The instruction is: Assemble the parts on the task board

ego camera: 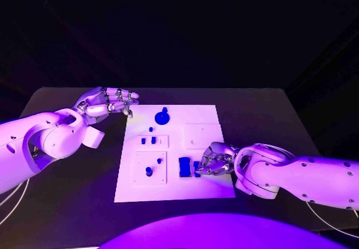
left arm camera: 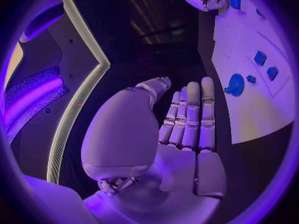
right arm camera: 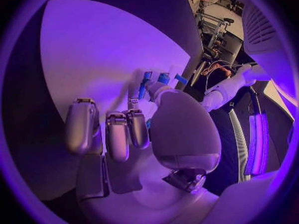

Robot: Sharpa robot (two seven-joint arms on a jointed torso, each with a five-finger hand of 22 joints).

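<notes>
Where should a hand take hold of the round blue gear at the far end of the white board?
Probably by its toothed rim, coming straight down from above. The round blue gear lies flat on the task board, so only its edge offers opposing sides to pinch. The left hand hovers nearest, holding nothing.

**Dark room, violet light**

A black worktop (ego camera: 74, 207) stands in a dark room — its far edge meets blackness. Violet light washes everything. From the left wrist, a pale glowing strip (left arm camera: 77, 109) bends beside dark panels; from the right wrist, a cluttered background — stands and cables (right arm camera: 215, 25).
</notes>
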